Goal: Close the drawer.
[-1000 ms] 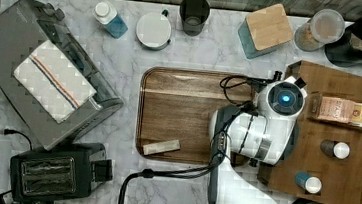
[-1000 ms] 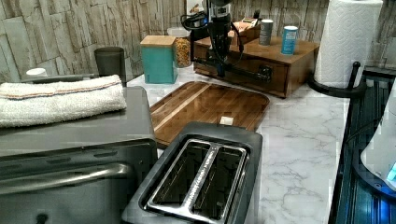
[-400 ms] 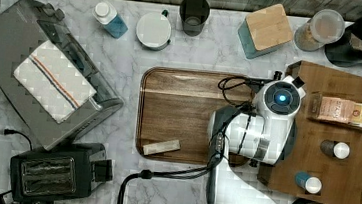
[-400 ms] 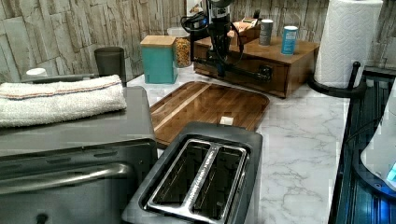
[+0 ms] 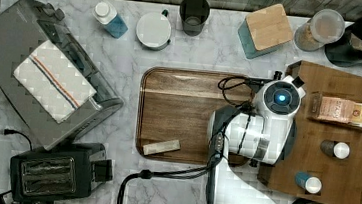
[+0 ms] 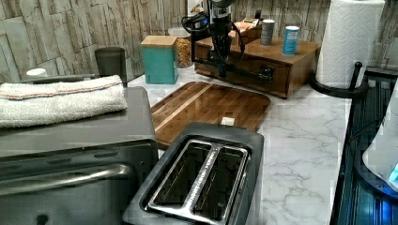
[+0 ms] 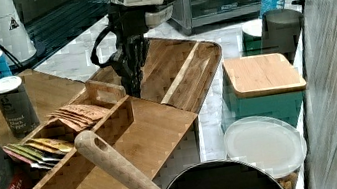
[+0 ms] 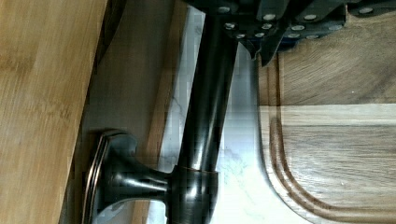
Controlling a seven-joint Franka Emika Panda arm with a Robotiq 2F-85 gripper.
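The drawer (image 6: 244, 83) is the front of the wooden organizer (image 5: 348, 168); it looks about flush with the organizer's body and carries a dark bar handle (image 6: 248, 72). Close up, that handle (image 8: 210, 93) runs along the shaded drawer front (image 8: 126, 93). My gripper (image 8: 264, 49) is shut and sits against the side of the bar that faces the serving tray. It hangs straight down at the handle's left end in the left view (image 6: 220, 70) and beside the organizer's edge (image 7: 132, 87). From above, my arm (image 5: 267, 120) covers the drawer front.
The dark serving tray (image 5: 178, 112) lies right in front of the organizer, with a small packet (image 5: 161, 147) on it. A teal canister (image 5: 266, 30), a toaster (image 5: 54, 172), a toaster oven (image 5: 45, 84) and a paper towel roll (image 6: 349, 42) stand around. My cable (image 5: 172, 174) trails over the counter.
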